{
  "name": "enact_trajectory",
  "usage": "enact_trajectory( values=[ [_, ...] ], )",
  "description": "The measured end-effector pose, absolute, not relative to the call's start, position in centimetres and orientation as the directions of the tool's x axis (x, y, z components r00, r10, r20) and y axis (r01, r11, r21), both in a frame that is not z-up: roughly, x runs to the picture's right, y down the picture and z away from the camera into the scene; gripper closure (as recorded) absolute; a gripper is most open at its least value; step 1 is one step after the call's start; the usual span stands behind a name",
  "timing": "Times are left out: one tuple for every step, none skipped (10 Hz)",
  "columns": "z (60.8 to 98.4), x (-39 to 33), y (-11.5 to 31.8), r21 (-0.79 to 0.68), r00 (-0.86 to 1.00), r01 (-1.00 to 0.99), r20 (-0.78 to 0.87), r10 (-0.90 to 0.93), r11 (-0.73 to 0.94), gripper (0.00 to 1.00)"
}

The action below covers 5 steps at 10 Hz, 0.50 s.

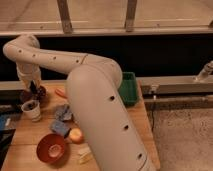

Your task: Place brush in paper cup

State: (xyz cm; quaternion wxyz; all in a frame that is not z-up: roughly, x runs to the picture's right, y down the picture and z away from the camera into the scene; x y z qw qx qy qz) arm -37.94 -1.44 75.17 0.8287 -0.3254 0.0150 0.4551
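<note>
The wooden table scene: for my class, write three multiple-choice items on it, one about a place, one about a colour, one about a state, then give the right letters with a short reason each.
1. Where does the paper cup stand on the wooden table?
A. Near its left edge
B. Inside the green bin
C. At its right edge

2. What colour is the bowl at the front of the table?
A. White
B. Dark red
C. Bright blue

3. What is the state of the green bin?
A. Tipped on its side
B. Upside down
C. Upright, its opening facing up

Answers:
1 A: the cup sits at far left, just below the gripper hanging over that corner.
2 B: the bowl is dark red with a brighter rim.
3 C: the bin's rim is on top and its inside shows.
</note>
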Motion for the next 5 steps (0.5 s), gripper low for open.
enact_trajectory(
  values=[
    [75.08,-37.84,-1.54,-0.527,0.584,-0.764,-0.317,0.748,0.373,0.20],
    [74.81,-37.80,-1.73,-0.530,0.583,-0.762,-0.308,0.752,0.373,0.20],
    [74.25,-37.90,-2.00,-0.537,0.580,-0.757,-0.292,0.760,0.372,0.20],
    [74.39,-37.68,-2.03,-0.535,0.578,-0.759,-0.293,0.761,0.371,0.20],
    [74.35,-37.68,-2.09,-0.535,0.578,-0.759,-0.293,0.762,0.370,0.20]
  ],
)
